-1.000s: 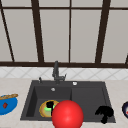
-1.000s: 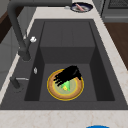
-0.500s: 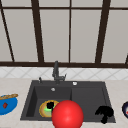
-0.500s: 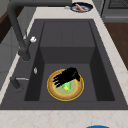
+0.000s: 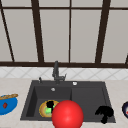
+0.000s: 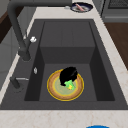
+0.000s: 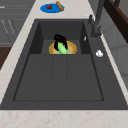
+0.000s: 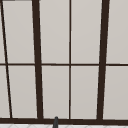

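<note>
In a dark sink (image 5: 107,100) beneath a wide window (image 5: 70,32), the left hand (image 6: 68,75) sits low in the basin on the faucet's side, its fingers curled around a bright green item (image 6: 69,84) that lies on a round yellow-rimmed plate (image 6: 53,90) on the basin floor. From the sink's right end the same hand (image 7: 60,41) arches over the green item (image 7: 62,48), with the plate (image 7: 71,50) showing on either side of it. Half a second ago, in the left side view, the hand lay spread flatter across the plate; it has since bunched up and turned toward the plate's centre, tightening on the green piece, while the plate has not shifted.

The right hand (image 5: 104,113) hangs at the sink's front right corner, fingers drooping and loosely bent, holding nothing, where it was in the earlier frames. A large red ball (image 5: 67,115) sits in front of the sink's front edge, hiding part of the plate (image 5: 43,110). The faucet (image 5: 56,72) stands at the sink's back rim. On the counter left of the sink rests a blue dish (image 5: 7,105); right of the sink, a dark plate (image 5: 125,109) sits at the edge of the front view.
</note>
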Controlling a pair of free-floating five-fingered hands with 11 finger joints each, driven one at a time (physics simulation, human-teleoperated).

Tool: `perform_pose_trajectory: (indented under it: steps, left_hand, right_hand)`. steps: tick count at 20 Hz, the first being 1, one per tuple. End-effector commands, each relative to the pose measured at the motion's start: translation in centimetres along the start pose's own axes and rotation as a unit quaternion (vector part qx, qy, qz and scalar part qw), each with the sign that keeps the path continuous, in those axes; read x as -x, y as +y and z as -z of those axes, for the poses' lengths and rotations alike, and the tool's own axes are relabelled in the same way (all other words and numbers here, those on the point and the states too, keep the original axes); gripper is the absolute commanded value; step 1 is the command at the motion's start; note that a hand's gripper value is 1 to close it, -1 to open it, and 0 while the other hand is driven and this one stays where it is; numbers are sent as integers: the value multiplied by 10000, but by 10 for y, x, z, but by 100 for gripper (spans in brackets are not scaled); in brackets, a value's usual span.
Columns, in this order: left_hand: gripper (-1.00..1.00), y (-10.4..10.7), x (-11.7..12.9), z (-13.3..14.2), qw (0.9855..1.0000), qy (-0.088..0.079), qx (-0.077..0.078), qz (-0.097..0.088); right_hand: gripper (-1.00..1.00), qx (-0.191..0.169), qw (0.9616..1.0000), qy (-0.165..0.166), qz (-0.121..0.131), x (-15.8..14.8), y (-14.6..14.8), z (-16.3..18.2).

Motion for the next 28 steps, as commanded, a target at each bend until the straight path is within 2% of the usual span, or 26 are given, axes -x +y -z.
perform_pose_trajectory:
  steps: [1, 2, 3, 4, 5, 6, 8, 9, 10, 11, 12, 13, 15, 19, 25, 28]
  left_hand:
    - [100, -1, -3, -1, 9996, -176, -93, 196]
    - [100, 6, -5, 0, 9989, -319, -180, 301]
    - [100, 12, -5, -4, 9986, -419, -174, 280]
    - [100, 20, 0, -4, 9991, -382, -60, 189]
    - [100, 27, -3, -2, 9989, -401, -12, 221]
    - [100, 33, 0, -8, 9988, -424, 12, 239]
    - [100, 45, -5, -9, 9983, -414, 0, 403]
    - [100, 49, -6, -10, 9984, -395, 14, 416]
    - [100, 56, -8, -10, 9982, -458, 9, 398]
    - [100, 63, -11, -11, 9983, -444, -1, 390]
    - [100, 71, -15, -14, 9989, -327, -22, 347]
    - [100, 76, -18, -17, 9988, -315, -18, 373]
    - [100, 89, -22, -20, 9987, -317, -28, 393]
    - [100, 118, -37, -29, 9991, -296, -56, 297]
    - [100, 162, -55, -47, 9989, -308, -95, 352]
    - [100, 185, -63, -54, 9991, -247, -107, 315]
  right_hand:
    - [0, 0, 10000, 0, 0, 0, 0, 0]
    - [0, 0, 10000, 0, 0, 0, 0, 0]
    - [0, 0, 10000, 0, 0, 0, 0, 0]
    - [0, 0, 10000, 0, 0, 0, 0, 0]
    - [0, 0, 10000, 0, 0, 0, 0, 0]
    - [0, 0, 10000, 0, 0, 0, 0, 0]
    - [0, 0, 10000, 0, 0, 0, 0, 0]
    - [0, 0, 10000, 0, 0, 0, 0, 0]
    - [0, 0, 10000, 0, 0, 0, 0, 0]
    - [0, 0, 10000, 0, 0, 0, 0, 0]
    - [0, 0, 10000, 0, 0, 0, 0, 0]
    - [0, 0, 10000, 0, 0, 0, 0, 0]
    - [0, 0, 10000, 0, 0, 0, 0, 0]
    - [0, 0, 10000, 0, 0, 0, 0, 0]
    - [0, 0, 10000, 0, 0, 0, 0, 0]
    - [0, 0, 10000, 0, 0, 0, 0, 0]
